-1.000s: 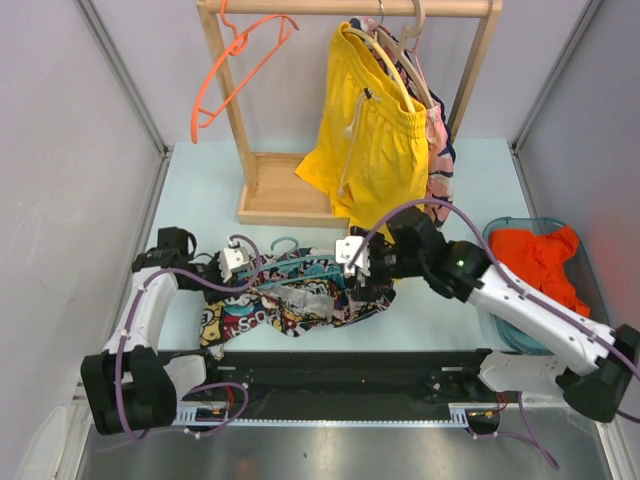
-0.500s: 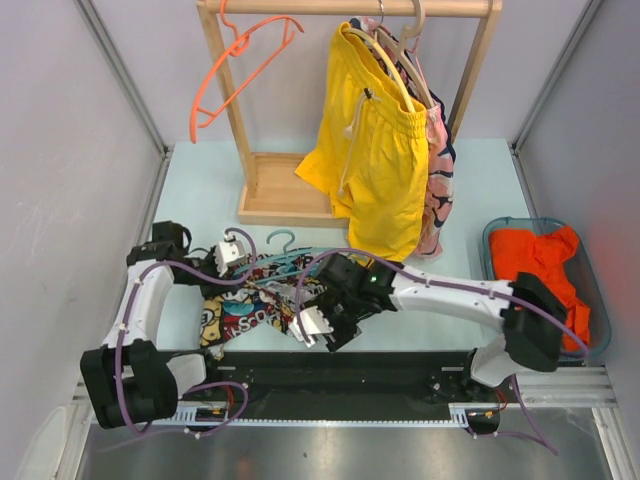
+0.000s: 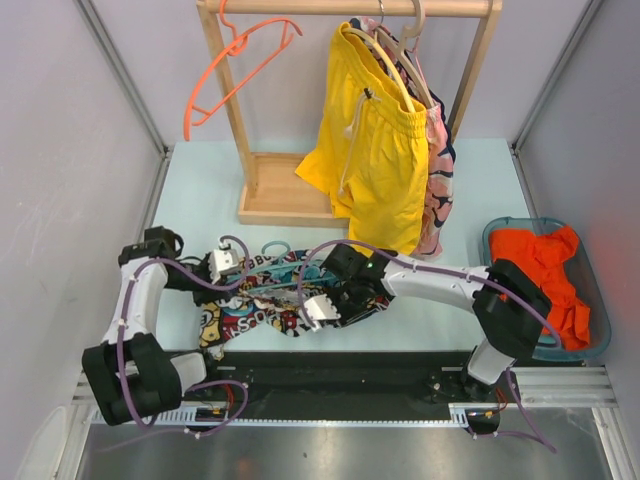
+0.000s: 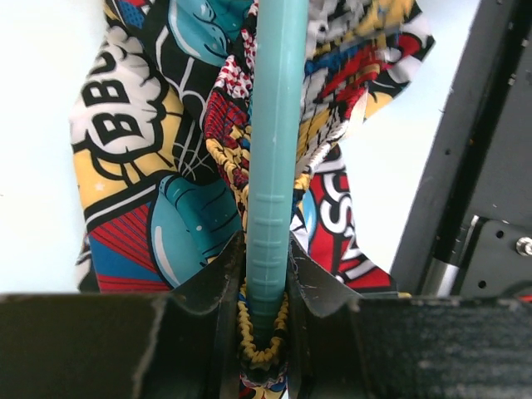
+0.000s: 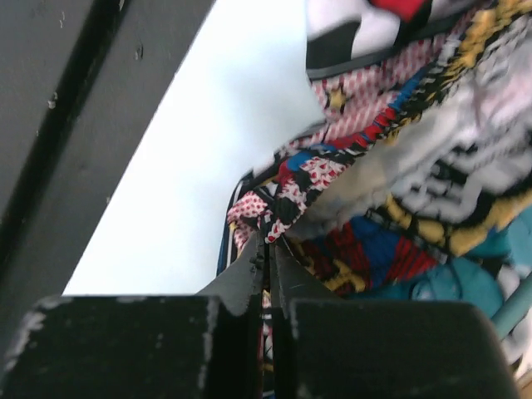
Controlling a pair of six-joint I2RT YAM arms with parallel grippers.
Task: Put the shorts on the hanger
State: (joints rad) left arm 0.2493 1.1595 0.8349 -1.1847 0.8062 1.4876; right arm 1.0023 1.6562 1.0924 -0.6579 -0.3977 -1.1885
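The comic-print shorts (image 3: 250,310) lie bunched on the table near its front edge. The teal hanger (image 3: 287,261) lies across them, its hook (image 3: 276,245) pointing toward the rack. My left gripper (image 3: 222,266) is at the left end, shut on the hanger's bar (image 4: 274,166) with the yellow elastic waistband pinched under it (image 4: 264,345). My right gripper (image 3: 318,308) is at the near right edge of the shorts (image 5: 399,191), its jaws shut on a fold of the printed fabric (image 5: 271,243).
A wooden rack (image 3: 285,195) stands behind, carrying an orange hanger (image 3: 232,75), yellow shorts (image 3: 375,150) and pink patterned shorts (image 3: 438,175). A blue bin (image 3: 500,228) with orange cloth (image 3: 540,265) sits at the right. A black rail (image 3: 350,370) runs along the near edge.
My right gripper turned and came down onto the shorts and closed on the fabric. The left arm shifted slightly left, keeping its hold.
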